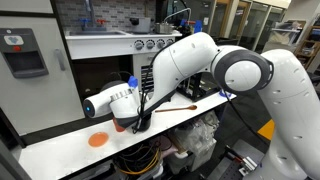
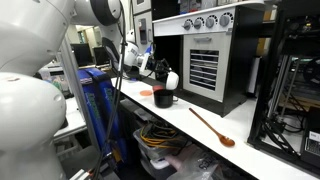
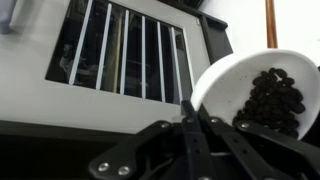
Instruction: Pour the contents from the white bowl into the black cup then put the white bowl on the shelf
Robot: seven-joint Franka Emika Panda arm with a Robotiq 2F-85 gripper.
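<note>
White bowl (image 3: 235, 78) is held by its rim in the hand (image 3: 190, 125), whose fingers are clenched on the edge at the bottom of the wrist view. It is carried in the air and appears tilted. A heap of small dark pieces (image 3: 272, 100), possibly coffee beans, is gathered against its lower side, and none is seen falling.

The bowl is small, shallow and round, plain white with a smooth inner face and a thin rim.

Just below it, in an exterior view, the black cup (image 2: 163, 99) is seen standing on the table (image 2: 178, 122). The pouring step is therefore judged to be in hand, with the contents not yet emptied.

For the next move, the lip of the bowl must be centred over the mouth of the cup and the wrist rolled further, slowly. The cup looks no wider than the bowl, so little margin is left, and loose pieces could roll or bounce past the edge. A firm hold on the thin rim must be kept during the turn.

Beyond the cup, an orange disc (image 2: 147, 91) and a wooden spoon (image 2: 210, 127) lie on the table, clear of the pour.

Farthest back, the shelf (image 1: 85, 92) is taken to be the floor of the dark recess in the white cabinet. The bowl is to be set there once emptied.
</note>
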